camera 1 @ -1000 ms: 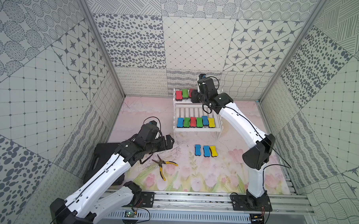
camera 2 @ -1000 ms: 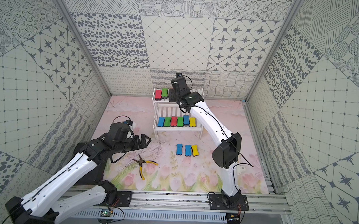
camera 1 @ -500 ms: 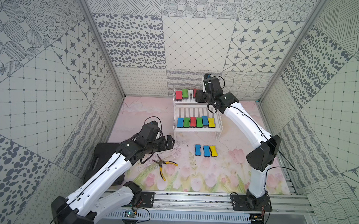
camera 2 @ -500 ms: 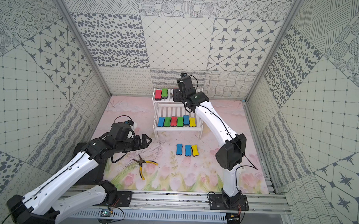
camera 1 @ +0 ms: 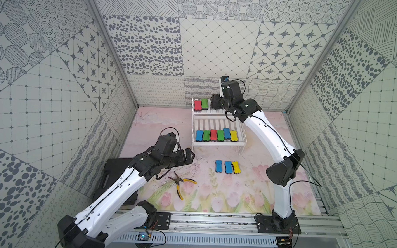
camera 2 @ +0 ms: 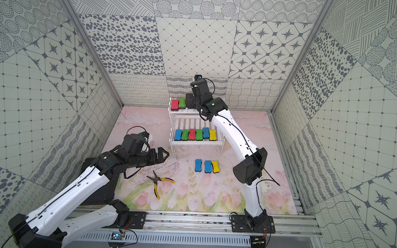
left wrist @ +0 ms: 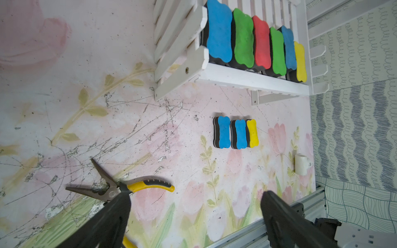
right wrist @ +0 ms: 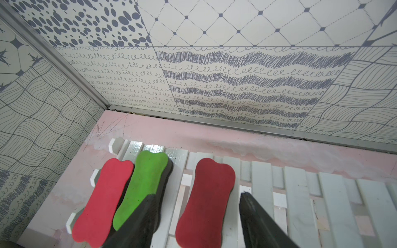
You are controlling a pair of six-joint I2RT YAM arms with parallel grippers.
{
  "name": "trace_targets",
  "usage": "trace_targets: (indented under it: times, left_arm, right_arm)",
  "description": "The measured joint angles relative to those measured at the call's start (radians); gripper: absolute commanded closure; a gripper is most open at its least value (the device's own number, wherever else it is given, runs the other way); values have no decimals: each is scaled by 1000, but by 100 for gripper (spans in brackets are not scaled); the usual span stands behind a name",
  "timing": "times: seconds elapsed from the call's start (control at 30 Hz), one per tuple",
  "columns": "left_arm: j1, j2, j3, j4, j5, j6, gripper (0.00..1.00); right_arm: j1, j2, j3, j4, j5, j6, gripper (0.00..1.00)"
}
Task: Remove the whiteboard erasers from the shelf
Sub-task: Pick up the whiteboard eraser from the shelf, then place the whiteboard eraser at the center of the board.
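Observation:
The white shelf stands at the back of the mat. Its lower tier holds a row of several whiteboard erasers. On the upper tier a red eraser and a green eraser lie side by side. My right gripper hangs over that tier, open. Its fingers stand on either side of a second red eraser with gaps on both sides; the top views hide this eraser. My left gripper is open and empty above the mat.
Three erasers, two blue and one yellow, lie on the mat in front of the shelf. Yellow-handled pliers lie below the left gripper. A black case sits under the left arm. Patterned walls close in on three sides.
The right gripper's jaws have spread wider over the upper tier, and its wrist has shifted a little there. The left arm has stayed in place.

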Motion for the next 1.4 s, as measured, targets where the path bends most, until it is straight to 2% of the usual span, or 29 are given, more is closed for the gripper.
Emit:
trace_targets:
  times: [0.23,0.6,0.7,0.9,1.03,1.27,1.4]
  left_arm:
    - [0,10,35,-1,1,8,1]
    - [0,18,77,-7,0,33,1]
    - [0,18,92,-11,0,37,1]
    - [0,10,119,-12,0,48,1]
    - [0,-8,124,-20,-4,56,1]
    - [0,-68,108,-51,-39,60,1]
    - [0,-106,88,-61,-57,64,1]
  right_arm:
    - [2,76,50,-56,14,5,36]
    - [2,84,55,-68,38,22,64]
    - [3,83,56,-68,39,22,69]
    - [14,27,24,-65,37,21,69]
    - [57,-133,-154,-13,47,19,69]
    - [209,-547,-701,198,73,65,69]
    - [293,-694,-990,318,101,138,69]
